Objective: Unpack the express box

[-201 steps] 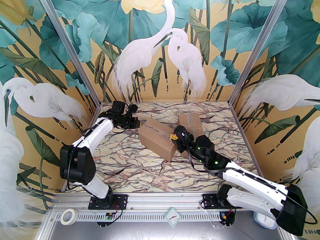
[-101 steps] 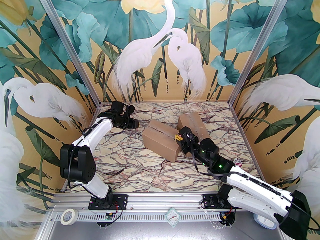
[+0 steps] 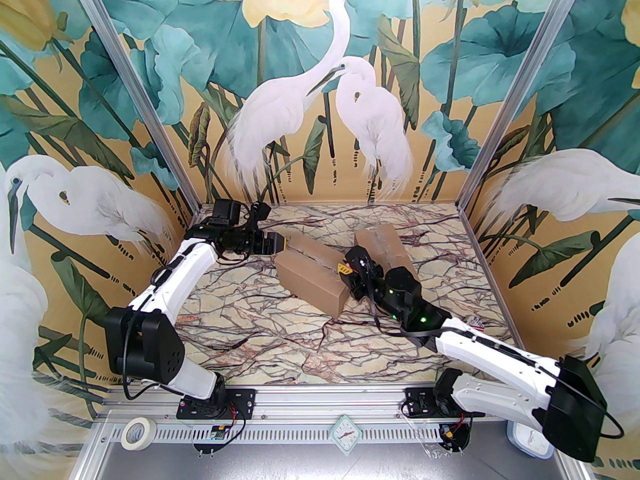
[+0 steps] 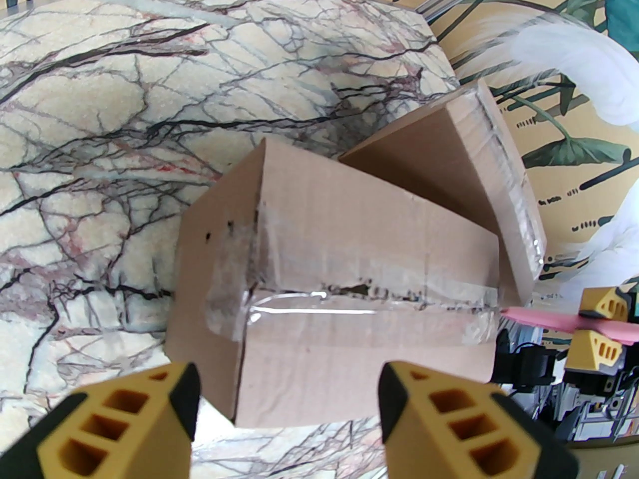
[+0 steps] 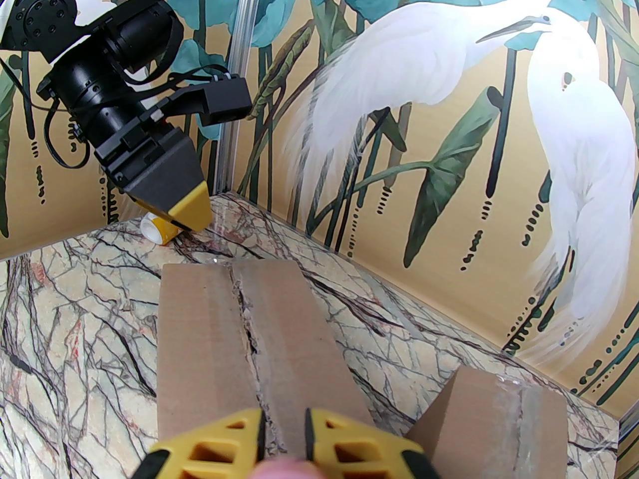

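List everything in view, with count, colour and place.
nearer box: 1, brown cardboard, mid-table, tape seam torn
farther box: 1, brown cardboard, beyond it, taped
pink tool: 1, at nearer box's end
small cylinder: 1, white-yellow, table behind left gripper
tape roll: 1, white, near rail, left
teal clock: 1, rail centre
white clock: 1, near right corner
table: 1, marble-patterned
left gripper: 1, yellow fingers, open, facing nearer box
right gripper: 1, yellow fingers, shut on pink tool
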Robot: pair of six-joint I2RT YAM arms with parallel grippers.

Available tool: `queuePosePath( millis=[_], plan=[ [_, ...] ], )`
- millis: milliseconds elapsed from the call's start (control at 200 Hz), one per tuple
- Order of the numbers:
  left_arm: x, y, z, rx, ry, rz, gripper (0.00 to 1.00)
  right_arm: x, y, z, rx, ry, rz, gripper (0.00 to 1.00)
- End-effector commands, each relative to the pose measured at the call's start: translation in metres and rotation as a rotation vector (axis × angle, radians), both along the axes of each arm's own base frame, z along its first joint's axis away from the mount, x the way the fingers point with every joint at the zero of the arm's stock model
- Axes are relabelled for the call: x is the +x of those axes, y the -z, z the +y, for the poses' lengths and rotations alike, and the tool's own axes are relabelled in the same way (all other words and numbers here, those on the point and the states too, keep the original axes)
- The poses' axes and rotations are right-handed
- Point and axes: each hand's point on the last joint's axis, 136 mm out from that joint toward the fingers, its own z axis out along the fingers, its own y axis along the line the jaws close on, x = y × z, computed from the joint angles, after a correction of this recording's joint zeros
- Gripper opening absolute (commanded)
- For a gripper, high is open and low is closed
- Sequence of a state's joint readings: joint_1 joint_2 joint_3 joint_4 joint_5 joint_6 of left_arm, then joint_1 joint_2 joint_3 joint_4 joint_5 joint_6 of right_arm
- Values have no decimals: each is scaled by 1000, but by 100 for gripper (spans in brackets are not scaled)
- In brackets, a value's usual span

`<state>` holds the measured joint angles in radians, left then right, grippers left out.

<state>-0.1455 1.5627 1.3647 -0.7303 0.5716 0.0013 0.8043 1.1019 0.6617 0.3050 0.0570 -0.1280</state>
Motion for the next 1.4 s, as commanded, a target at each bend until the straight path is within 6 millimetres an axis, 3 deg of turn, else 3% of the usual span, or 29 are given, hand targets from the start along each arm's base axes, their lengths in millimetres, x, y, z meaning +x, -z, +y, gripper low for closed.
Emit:
queuePosePath(
  millis=[0, 330, 635, 940, 1275, 1395],
  plan=[
    [9, 16, 6, 69, -6, 5, 66, 2, 2, 11, -1, -39, 20, 0],
    [17, 42, 2, 67, 34, 64, 58, 10, 1, 23, -5, -58, 18, 0],
    [26, 55, 18, 76, -31, 83, 24, 10, 0, 22, -2, -53, 19, 0],
    [27, 67, 31, 106, -68, 112, 6, 4, -6, 8, 9, -18, 6, 0],
    [26, 81, 40, 141, -106, 164, 0, -5, 0, -11, 22, 23, 16, 0],
    [26, 80, 40, 137, -107, 161, 0, -5, 11, -13, -2, 30, 36, 0]
  ],
)
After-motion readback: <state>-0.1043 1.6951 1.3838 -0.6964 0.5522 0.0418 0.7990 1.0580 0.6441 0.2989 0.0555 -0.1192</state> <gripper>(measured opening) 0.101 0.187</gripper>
